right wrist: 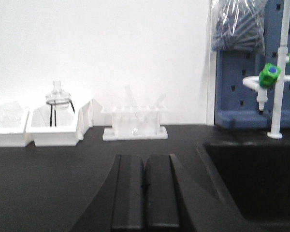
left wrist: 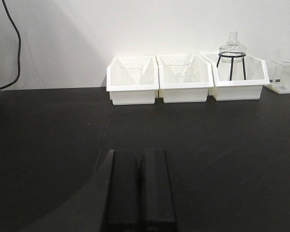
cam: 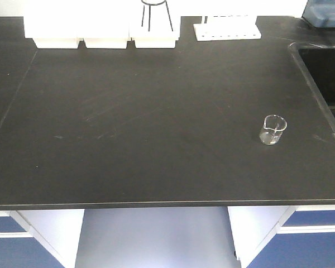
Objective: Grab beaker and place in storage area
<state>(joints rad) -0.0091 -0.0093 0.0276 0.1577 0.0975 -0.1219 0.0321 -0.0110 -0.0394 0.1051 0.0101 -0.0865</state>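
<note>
First, the front view: the beaker point(cam: 273, 129) stands upright and alone on the black counter point(cam: 145, 134), at the near right, just left of the sink point(cam: 324, 72). Along the far edge sit three white trays point(cam: 106, 40), and to their right a white rack point(cam: 227, 30). Only a small dark tip of the right arm shows in this view, at the lower right edge.

Next, the left wrist view: the left gripper point(left wrist: 141, 153) points straight ahead, well above the height of the dark counter, with its two fingers pressed together, holding nothing. Far ahead, the three trays line the white wall. The rightmost tray point(left wrist: 239, 79) holds a glass flask point(left wrist: 232, 46) on a black wire stand point(left wrist: 231, 65). A black cable point(left wrist: 13, 43) hangs at the far left.

Lastly, the right wrist view: the right gripper point(right wrist: 145, 159) is likewise closed tight and empty, just left of the sink. Beyond stand the rack and a white tap point(right wrist: 273, 77) with green knobs. The beaker does not show in either wrist view.
</note>
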